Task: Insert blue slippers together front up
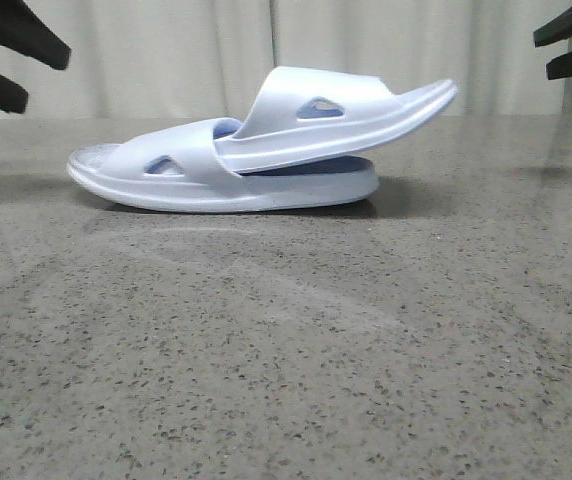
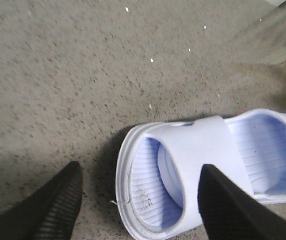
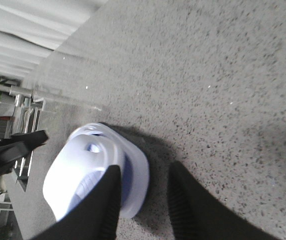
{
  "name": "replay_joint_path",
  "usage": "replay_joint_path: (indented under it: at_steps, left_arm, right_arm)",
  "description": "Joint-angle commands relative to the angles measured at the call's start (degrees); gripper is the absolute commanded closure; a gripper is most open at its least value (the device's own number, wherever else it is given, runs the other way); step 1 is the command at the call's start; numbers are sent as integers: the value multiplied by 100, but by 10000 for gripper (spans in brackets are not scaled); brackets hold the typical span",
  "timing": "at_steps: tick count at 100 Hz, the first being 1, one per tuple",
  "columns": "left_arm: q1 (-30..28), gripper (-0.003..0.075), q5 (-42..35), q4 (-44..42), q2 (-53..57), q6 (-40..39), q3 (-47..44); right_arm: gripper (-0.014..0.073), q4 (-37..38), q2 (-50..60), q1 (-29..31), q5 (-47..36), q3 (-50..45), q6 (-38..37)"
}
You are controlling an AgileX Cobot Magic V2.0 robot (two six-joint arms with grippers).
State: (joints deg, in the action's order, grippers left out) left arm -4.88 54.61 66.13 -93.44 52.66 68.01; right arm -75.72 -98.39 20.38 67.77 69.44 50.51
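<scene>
Two pale lavender-blue slippers lie nested on the table in the front view. The lower slipper [image 1: 166, 175] lies flat, toe to the left. The upper slipper [image 1: 346, 110] is pushed under its strap and tilts up to the right. My left gripper [image 1: 11, 60] is open and empty, raised at the far left. My right gripper [image 1: 571, 45] is open and empty, raised at the far right. In the left wrist view the lower slipper [image 2: 193, 165] lies below my open left gripper [image 2: 140, 197]. In the right wrist view the slippers [image 3: 78, 170] lie below my open right gripper [image 3: 143, 190].
The speckled grey table [image 1: 286, 350] spreads in front of the slippers. A pale curtain [image 1: 166, 60] hangs behind the table. In the right wrist view the table edge [image 3: 63, 95] and a metal rack [image 3: 28, 110] show beyond it.
</scene>
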Motion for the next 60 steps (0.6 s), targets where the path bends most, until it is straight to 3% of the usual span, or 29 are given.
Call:
replay_joint_path:
  at_steps: [1, 12, 23, 32, 44, 60]
  left_arm:
    - [-254, 368, 187, 266, 530, 13, 289]
    - [-457, 526, 38, 293, 967, 13, 358]
    - [-526, 706, -462, 362, 1463, 13, 393]
    - [-515, 705, -1075, 401, 1906, 13, 393]
    - [-515, 705, -1596, 317, 2428, 13, 393]
    - [-515, 705, -2035, -651, 3076, -18, 393]
  right_arm:
    - [410, -313, 429, 93, 732, 167, 85]
    - [446, -401, 611, 93, 732, 167, 85]
    - [582, -599, 846, 93, 583, 155, 85]
    - [700, -1131, 1055, 93, 385, 132, 85]
    - [682, -1695, 1397, 93, 174, 132, 85]
    - [682, -1396, 1991, 93, -326, 132, 85]
